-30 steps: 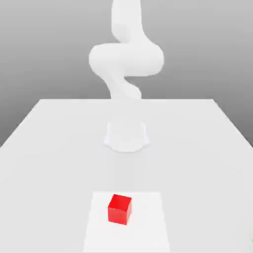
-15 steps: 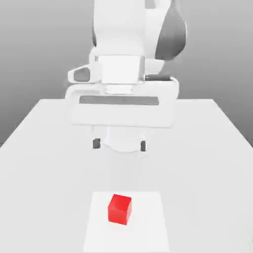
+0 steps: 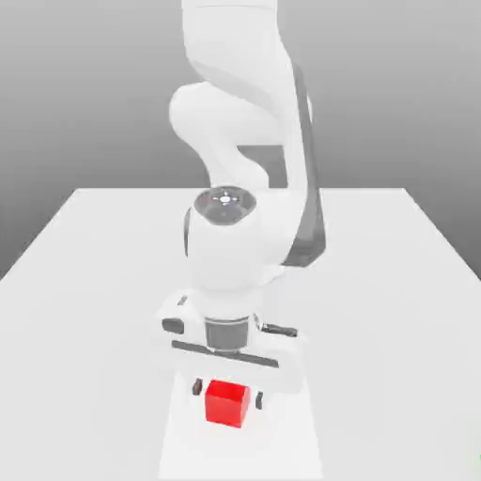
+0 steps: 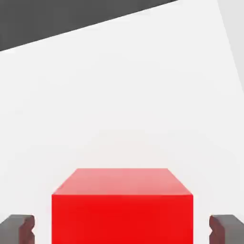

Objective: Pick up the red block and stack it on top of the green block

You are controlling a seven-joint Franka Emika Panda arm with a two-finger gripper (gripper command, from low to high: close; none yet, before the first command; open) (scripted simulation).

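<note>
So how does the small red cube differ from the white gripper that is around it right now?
The small matte red cube is bright red; the white gripper is white with dark fingertips. The cube is much smaller than the gripper. The cube rests on the white table; the gripper hangs from the arm above, its fingers open on either side of the cube with gaps showing. Both sit at the same spot near the table's front edge.

White table [image 3: 94,282] — red block [image 3: 226,403] on its near, paler patch [image 3: 291,442]
</note>
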